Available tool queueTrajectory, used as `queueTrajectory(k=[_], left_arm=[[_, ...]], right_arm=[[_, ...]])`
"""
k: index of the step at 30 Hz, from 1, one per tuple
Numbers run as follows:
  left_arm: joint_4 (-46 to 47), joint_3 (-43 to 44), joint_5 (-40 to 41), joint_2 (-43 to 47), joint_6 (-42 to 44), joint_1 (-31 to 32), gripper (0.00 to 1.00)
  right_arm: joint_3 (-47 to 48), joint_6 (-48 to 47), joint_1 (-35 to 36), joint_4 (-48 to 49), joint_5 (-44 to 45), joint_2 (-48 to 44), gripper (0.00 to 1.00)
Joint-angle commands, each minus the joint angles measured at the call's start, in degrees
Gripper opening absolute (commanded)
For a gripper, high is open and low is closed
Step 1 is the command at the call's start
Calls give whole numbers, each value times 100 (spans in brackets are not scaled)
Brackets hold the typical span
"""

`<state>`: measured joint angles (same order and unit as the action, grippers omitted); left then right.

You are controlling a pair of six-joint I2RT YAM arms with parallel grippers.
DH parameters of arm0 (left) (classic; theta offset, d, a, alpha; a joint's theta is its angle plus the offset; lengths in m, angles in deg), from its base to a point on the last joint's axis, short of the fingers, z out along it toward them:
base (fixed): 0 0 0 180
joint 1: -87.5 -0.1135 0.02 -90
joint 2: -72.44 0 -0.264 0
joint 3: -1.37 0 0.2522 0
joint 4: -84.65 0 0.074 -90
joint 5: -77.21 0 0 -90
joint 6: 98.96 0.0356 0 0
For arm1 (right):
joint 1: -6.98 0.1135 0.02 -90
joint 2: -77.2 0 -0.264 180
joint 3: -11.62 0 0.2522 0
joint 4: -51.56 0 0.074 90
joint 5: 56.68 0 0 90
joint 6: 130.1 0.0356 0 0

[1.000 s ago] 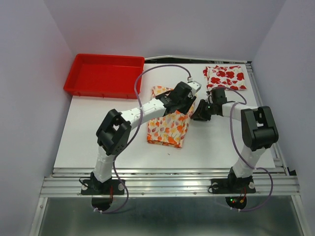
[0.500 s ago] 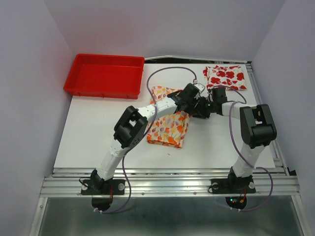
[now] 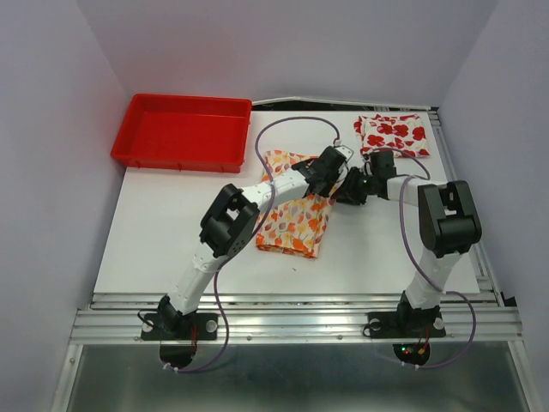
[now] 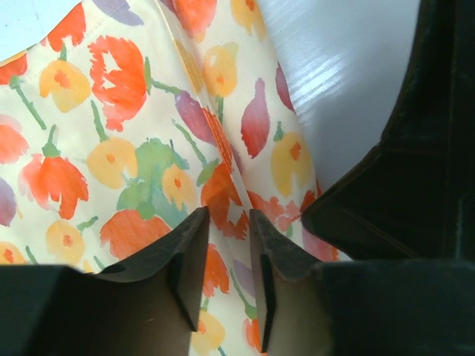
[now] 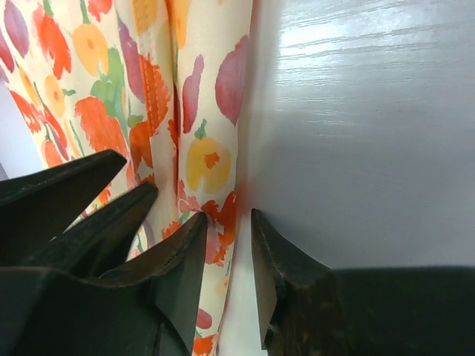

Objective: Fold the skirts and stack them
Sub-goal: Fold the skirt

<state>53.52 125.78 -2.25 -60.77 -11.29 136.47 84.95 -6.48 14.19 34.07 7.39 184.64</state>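
Tray [image 3: 184,130] far left, red-flowered skirt [image 3: 394,133] far right.

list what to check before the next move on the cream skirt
1. Left gripper is over a fold of the cream skirt: ok.
2. Right gripper is at that skirt's right edge: ok.
3. Either gripper closed firmly on cloth: not yet.
4. Room between the two grippers: not ok, they crowd together.
5. Red-flowered skirt lies folded at the far right corner: ok.
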Motion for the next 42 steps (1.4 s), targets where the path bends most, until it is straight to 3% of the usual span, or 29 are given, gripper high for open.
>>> queueTrajectory(k=[1, 5, 10, 12, 18, 42], left_arm=[[5, 299, -104, -21, 13, -89, 36], [-12, 334, -325, -12, 31, -98, 20], [-4, 317, -501, -4, 4, -98, 10], [-4, 317, -545, 5, 4, -107, 0], [119, 115, -870, 259, -48, -81, 0], [181, -17, -1020, 594, -172, 60, 0]], right_arm=[[239, -5, -52, 100, 238, 242, 34], [292, 30, -52, 100, 150, 427, 27], [301, 74, -52, 153, -8, 497, 18], [318, 74, -52, 153, -26, 506, 13], [327, 100, -52, 144, -96, 550, 1], [301, 179, -52, 171, -79, 603, 1]])
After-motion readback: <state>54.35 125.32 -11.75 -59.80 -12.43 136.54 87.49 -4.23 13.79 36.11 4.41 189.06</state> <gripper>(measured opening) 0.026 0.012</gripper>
